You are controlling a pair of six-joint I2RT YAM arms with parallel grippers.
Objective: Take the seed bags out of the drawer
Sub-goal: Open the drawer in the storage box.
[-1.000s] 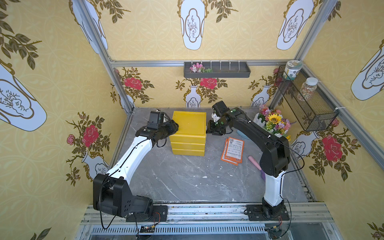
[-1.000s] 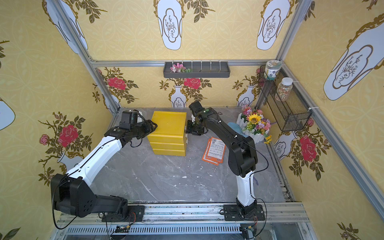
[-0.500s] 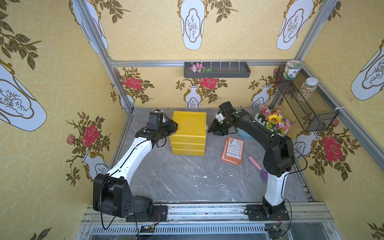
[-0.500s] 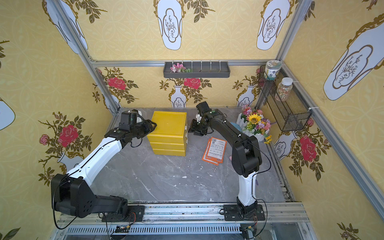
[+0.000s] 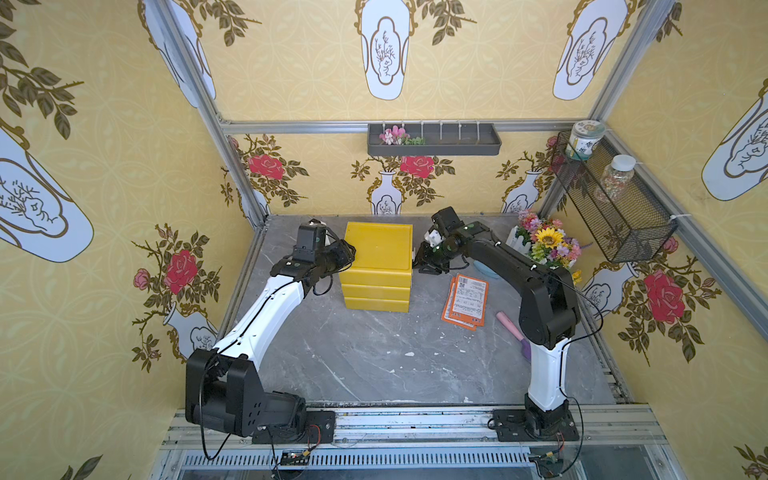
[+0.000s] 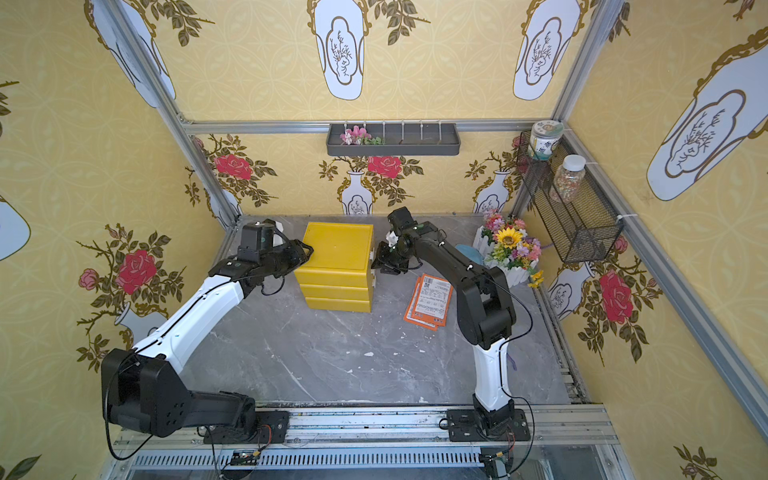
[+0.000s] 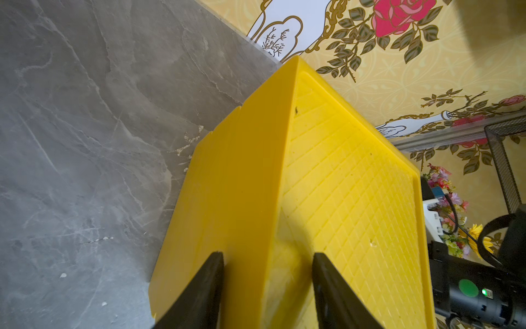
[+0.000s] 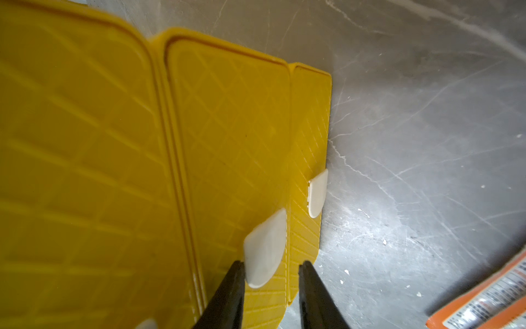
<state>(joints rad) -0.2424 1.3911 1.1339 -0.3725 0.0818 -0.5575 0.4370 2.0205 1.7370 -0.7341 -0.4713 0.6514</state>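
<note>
No lettering was clear enough to read.
The seed bags (image 5: 465, 301), lying backs up near the yellow chest (image 5: 378, 266), showed orange-edged white labels with a barcode and rows of fine print, all too small to make out. The jar (image 5: 584, 139), well apart from the chest in a wire basket (image 5: 623, 216), bore an equally illegible label.

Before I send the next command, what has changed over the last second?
The right gripper eased slightly away from the yellow chest, then returned to its front; its fingers now straddle a white pull tab, gap still showing. Nothing taken or released. The left gripper on the chest's top edge and the seed bags beside it stayed put.
</note>
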